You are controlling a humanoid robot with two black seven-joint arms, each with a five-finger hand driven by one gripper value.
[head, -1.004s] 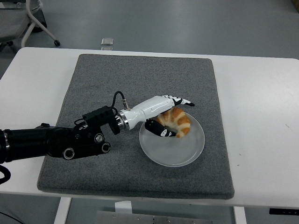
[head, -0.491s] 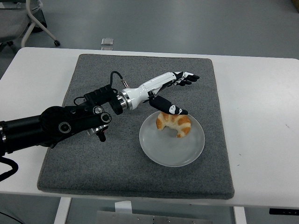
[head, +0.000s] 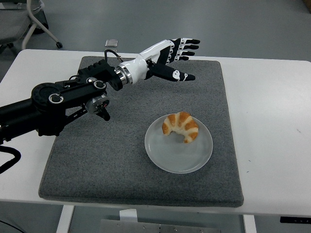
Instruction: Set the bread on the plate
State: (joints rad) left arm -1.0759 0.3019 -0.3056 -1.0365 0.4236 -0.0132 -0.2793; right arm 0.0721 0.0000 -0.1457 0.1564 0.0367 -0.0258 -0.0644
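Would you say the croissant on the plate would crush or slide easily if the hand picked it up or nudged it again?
The croissant looks puffy and flaky, so it is probably light and easily dented. Its curved shape lies flat, so rolling seems unlikely. The plate looks smooth, so a push might slide it.

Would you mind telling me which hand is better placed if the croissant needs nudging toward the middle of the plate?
Left. The left hand is open above the grey mat's far side, a short reach from the croissant lying on the plate's far part. The right arm is out of view.
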